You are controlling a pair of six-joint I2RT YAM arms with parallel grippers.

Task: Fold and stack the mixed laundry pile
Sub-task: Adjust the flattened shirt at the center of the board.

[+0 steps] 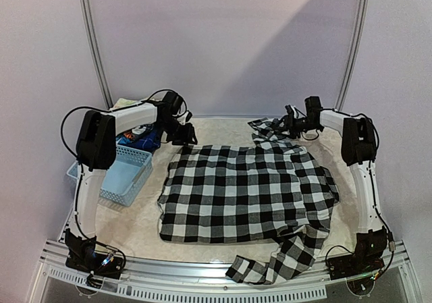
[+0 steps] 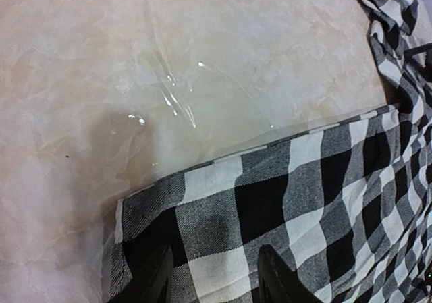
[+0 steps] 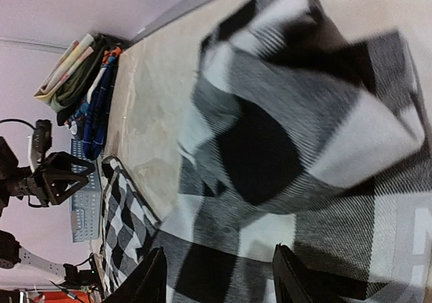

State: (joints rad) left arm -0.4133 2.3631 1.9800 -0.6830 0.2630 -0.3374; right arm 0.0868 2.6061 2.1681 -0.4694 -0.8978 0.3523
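The black-and-white checked long-sleeved shirt (image 1: 250,191) lies spread flat mid-way across the pale marbled table (image 1: 135,225), one sleeve trailing over the near edge. The left gripper (image 1: 183,138) hovers at its far left corner, jaws parted and gripping nothing. The right gripper (image 1: 285,125), likewise spread, sits over bunched fabric at the far right corner (blurred in its wrist view). Other garments (image 1: 138,140) are heaped at the far end of the light blue perforated plastic basket (image 1: 118,181).
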